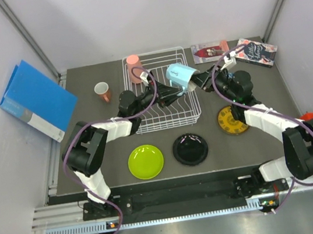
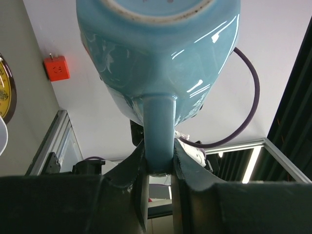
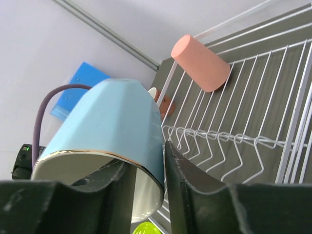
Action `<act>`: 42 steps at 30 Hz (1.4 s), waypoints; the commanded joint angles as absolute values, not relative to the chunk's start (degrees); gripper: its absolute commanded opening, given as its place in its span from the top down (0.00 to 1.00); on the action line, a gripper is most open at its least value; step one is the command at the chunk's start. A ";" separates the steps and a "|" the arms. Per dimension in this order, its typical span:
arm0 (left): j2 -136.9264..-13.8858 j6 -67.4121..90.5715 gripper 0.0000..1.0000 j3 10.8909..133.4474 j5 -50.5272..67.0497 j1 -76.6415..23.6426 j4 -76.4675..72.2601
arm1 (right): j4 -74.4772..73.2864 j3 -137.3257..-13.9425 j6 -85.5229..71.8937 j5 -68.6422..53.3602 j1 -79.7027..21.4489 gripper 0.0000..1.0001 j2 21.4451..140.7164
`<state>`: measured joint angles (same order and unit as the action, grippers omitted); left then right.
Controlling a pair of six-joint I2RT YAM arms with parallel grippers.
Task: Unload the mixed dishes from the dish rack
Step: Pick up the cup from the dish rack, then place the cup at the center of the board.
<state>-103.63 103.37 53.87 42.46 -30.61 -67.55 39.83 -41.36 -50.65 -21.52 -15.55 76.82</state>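
The light blue mug [image 1: 178, 76] hangs tilted above the right side of the white wire dish rack [image 1: 145, 121]. My left gripper [image 1: 170, 95] is shut on its handle [image 2: 159, 131], with the mug body [image 2: 161, 53] above the jaws. My right gripper [image 1: 199, 79] is closing on the mug's rim [image 3: 105, 126], one finger inside and one against the outer wall. A pink cup [image 1: 133, 61] lies in the rack's far left corner [image 3: 201, 63]. A salmon cup [image 1: 102, 91], lime-green plate [image 1: 146, 161], black plate [image 1: 190, 149] and yellow patterned plate [image 1: 232, 120] sit on the table. The blue patterned bowl is mostly hidden behind my right arm.
A blue binder [image 1: 36, 101] leans at the far left. Two books [image 1: 210, 50] [image 1: 257, 52] lie at the back right. A red box [image 1: 311, 117] sits at the right edge. The rack's tines [image 3: 229, 146] stand under the mug.
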 commanded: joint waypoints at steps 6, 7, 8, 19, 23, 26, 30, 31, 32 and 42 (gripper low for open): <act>-99.41 101.08 1.00 54.67 42.45 -30.59 -89.92 | 35.35 -45.61 -45.55 -23.82 -16.43 1.00 77.26; -99.23 100.73 1.00 54.93 42.63 -30.50 -89.04 | 32.11 -45.70 -44.40 -23.04 -16.61 1.00 75.43; -99.14 100.20 1.00 55.19 43.15 -30.41 -88.25 | 29.82 -46.31 -43.34 -20.77 -16.52 1.00 74.45; -101.34 97.21 0.01 58.98 43.25 -26.55 -84.02 | 7.92 -53.25 -34.98 -5.46 -16.70 1.00 59.87; -100.99 93.61 0.01 58.10 41.58 -23.91 -77.54 | 0.89 -55.80 -35.07 6.28 -16.61 1.00 57.57; -100.90 91.85 0.01 56.26 39.47 -21.01 -71.57 | -8.59 -59.84 -36.82 17.17 -16.26 1.00 58.88; -97.31 80.13 0.01 53.62 37.63 -19.34 -55.54 | -18.79 -65.29 -40.94 22.23 -9.96 1.00 63.10; -93.99 75.98 0.01 53.44 36.57 -19.42 -50.07 | -20.90 -66.61 -41.74 21.89 -8.37 1.00 64.24; -91.95 71.50 0.01 53.61 32.65 -19.60 -44.27 | -21.53 -67.14 -42.27 21.97 -7.13 1.00 64.60; -73.59 39.29 0.01 57.31 -6.03 -25.93 0.43 | -29.79 -76.28 -48.26 18.81 6.67 1.00 75.48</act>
